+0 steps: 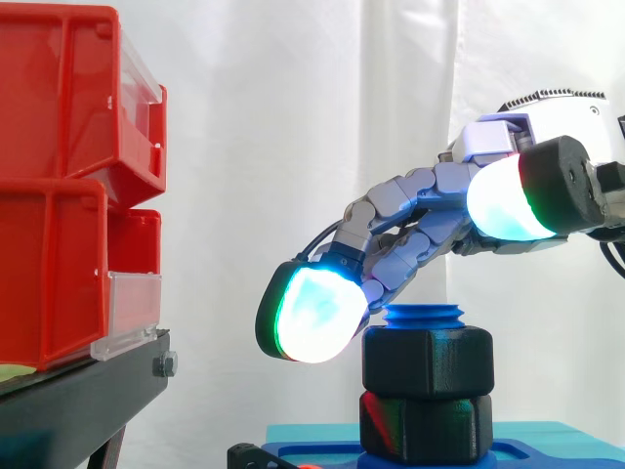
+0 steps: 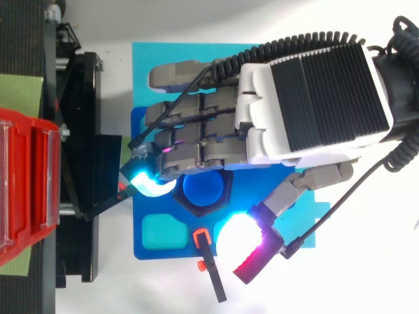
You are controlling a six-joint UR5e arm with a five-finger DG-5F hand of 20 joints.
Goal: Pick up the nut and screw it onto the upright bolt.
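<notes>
Near the middle of the blue plate [image 2: 152, 208], the black nut [image 1: 428, 360] is sitting on the upright bolt [image 1: 422, 315], its hole axis pointing straight up. The robot hand [image 2: 262, 131] is hovering over it, fingers spread and holding nothing. The nut is looking stiff and light, probably best pinched across opposite flats.

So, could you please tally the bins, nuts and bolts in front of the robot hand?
Bins: 2
Nuts: 2
Bolt: 1
Total: 5
</notes>
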